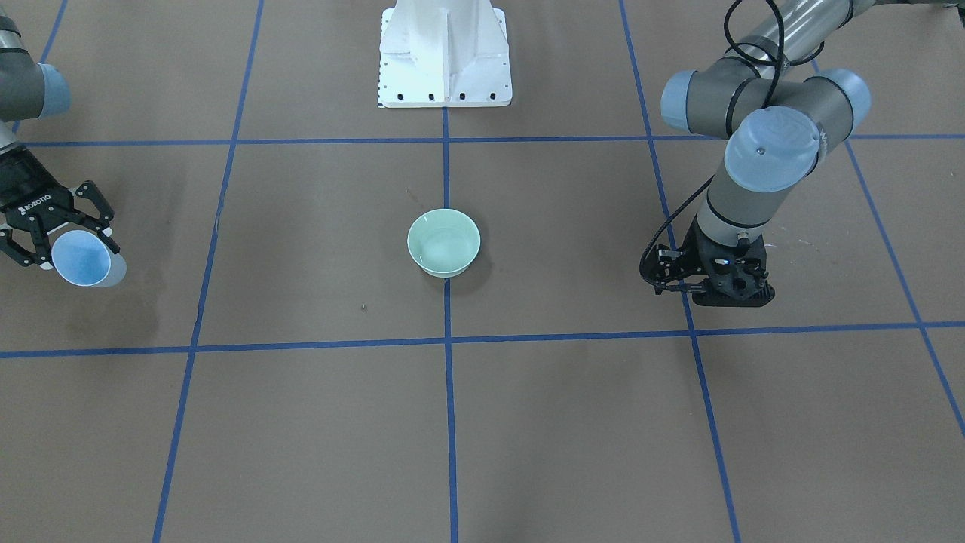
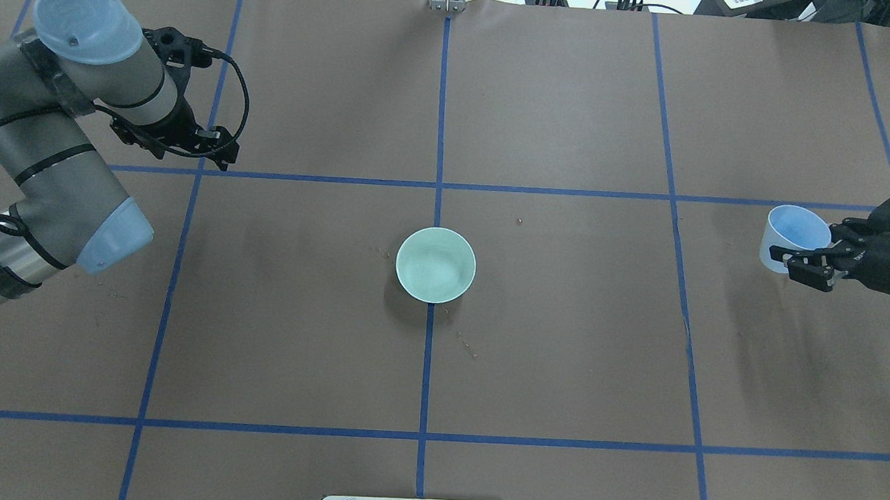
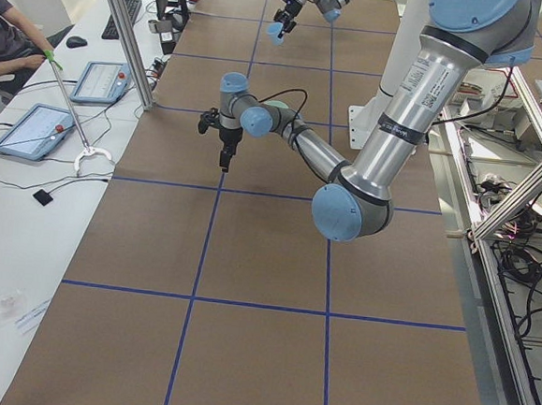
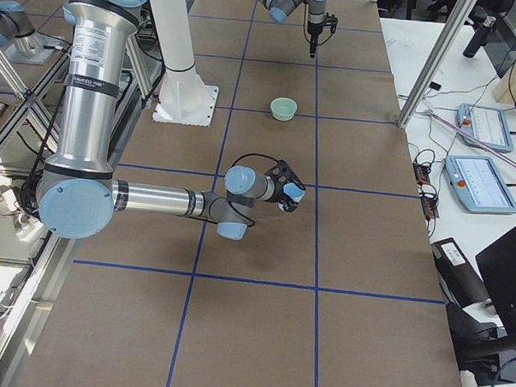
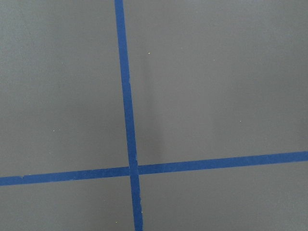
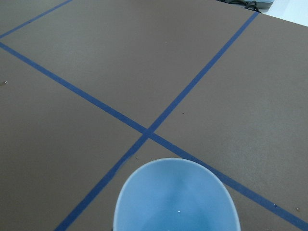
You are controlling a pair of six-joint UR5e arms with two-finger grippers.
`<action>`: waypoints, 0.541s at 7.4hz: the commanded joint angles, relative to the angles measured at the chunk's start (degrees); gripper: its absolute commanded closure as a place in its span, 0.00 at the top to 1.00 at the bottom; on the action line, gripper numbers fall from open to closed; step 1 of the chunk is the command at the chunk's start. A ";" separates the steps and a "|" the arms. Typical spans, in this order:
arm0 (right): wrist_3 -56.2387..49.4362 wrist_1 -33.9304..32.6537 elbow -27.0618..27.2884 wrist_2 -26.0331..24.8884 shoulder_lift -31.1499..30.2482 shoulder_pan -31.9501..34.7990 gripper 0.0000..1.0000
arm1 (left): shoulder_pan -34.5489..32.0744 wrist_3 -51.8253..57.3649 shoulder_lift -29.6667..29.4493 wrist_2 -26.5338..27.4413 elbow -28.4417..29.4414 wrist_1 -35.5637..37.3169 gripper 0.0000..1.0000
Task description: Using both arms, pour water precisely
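Between our right gripper (image 2: 804, 243), closed around the blue cup (image 2: 791, 235), and our left gripper (image 3: 224, 159), the only thing standing on the table (image 2: 562, 347) is the green bowl (image 2: 436, 265). It is well apart from both tools, so each has flat brown paper on all sides and open room inward towards the other. The white pedestal (image 1: 445, 53) stands robot-side of the bowl, off the line between the tools. Under the down-pointing left gripper we see only crossing blue tape lines (image 5: 130, 168), and beyond the cup's mouth flat paper and tape.
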 commanded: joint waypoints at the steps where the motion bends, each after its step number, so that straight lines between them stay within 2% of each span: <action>1: 0.06 8.79 -5.76 0.08 -0.03 0.71 0.47 | 0.00 -0.07 0.05 0.00 -0.34 0.09 0.99; 3: 0.15 12.08 -6.58 0.26 -0.20 1.24 0.47 | 0.00 -0.07 0.13 0.00 -0.34 0.09 0.99; 4: 0.15 16.28 -9.28 -0.01 -0.20 1.15 0.47 | 0.00 -0.07 0.13 0.00 -0.34 0.09 0.99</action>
